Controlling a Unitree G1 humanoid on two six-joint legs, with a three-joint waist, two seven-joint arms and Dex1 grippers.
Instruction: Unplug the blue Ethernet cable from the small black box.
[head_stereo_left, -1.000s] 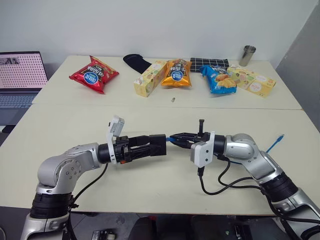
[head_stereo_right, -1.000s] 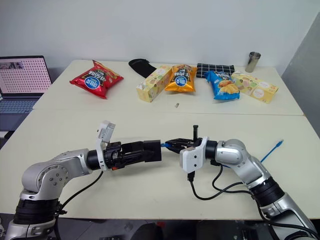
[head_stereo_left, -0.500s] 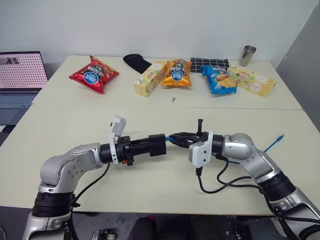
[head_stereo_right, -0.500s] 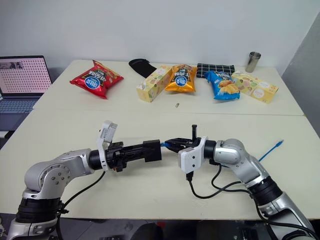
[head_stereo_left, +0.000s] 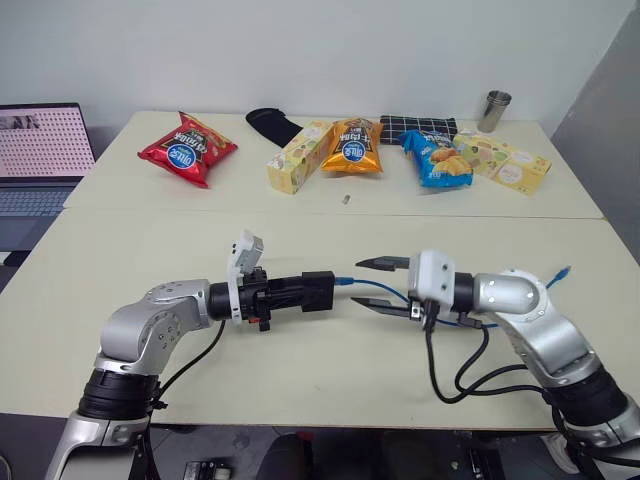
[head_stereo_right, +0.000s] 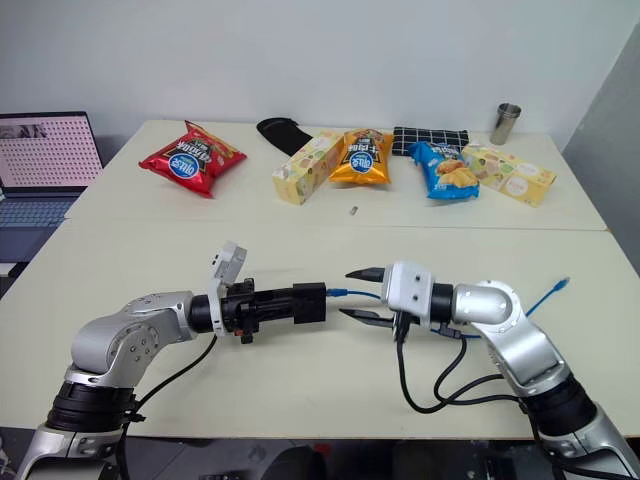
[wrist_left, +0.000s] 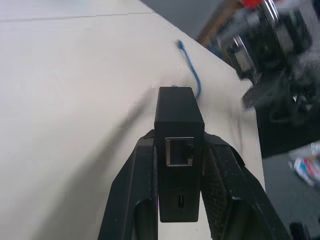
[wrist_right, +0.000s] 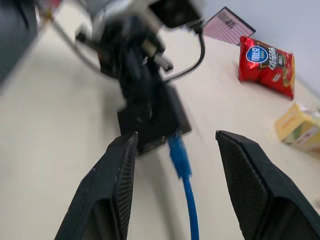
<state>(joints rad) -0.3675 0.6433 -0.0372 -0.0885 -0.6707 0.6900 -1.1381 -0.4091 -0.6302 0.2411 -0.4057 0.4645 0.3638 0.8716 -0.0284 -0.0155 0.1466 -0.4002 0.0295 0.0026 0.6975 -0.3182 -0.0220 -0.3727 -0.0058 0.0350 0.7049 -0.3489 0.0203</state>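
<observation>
Above the pale table (head_stereo_left: 150, 240), the left gripper (head_stereo_left: 300, 292) is clamped on the small black box (head_stereo_left: 318, 291), holding it in the air with its fingers (wrist_left: 142, 200) pressed to both sides. The right gripper (head_stereo_left: 385, 285) faces it with its jaws spread wide, gripping nothing. The blue Ethernet cable (wrist_right: 181, 165) is plugged into the box's end and runs between the right fingers (wrist_right: 112, 185), its far plug (head_stereo_left: 563, 271) lying near the table's right edge.

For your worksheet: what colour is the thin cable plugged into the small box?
Bright blue Ethernet cable, clearest in the right wrist view.
</observation>
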